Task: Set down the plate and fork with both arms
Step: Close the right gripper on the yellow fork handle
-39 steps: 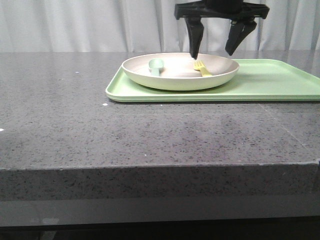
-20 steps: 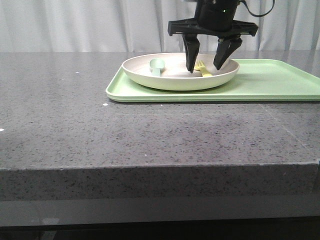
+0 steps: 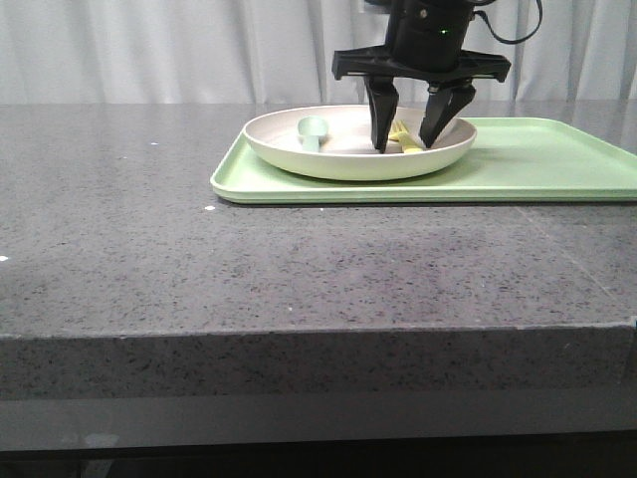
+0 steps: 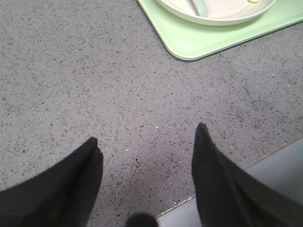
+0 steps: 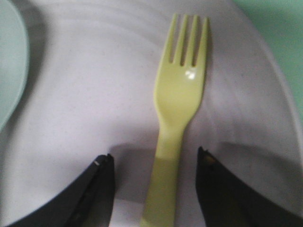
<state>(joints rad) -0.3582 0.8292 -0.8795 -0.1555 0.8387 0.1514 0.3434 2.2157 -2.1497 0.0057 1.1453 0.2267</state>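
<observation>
Fork (image 3: 403,136) in plate (image 3: 328,159), right of spoon (image 3: 312,130); plate on tray (image 3: 537,169).

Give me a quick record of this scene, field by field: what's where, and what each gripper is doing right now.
tray: light-green tray on the grey stone table
plate: cream plate on the tray's left part
fork: pale-yellow fork lying in the plate, handle between the fingers
spoon: pale-green spoon in the plate, left of the fork
right gripper: open, lowered into the plate, straddling the fork handle
left gripper: open, over bare table, holding nothing
</observation>
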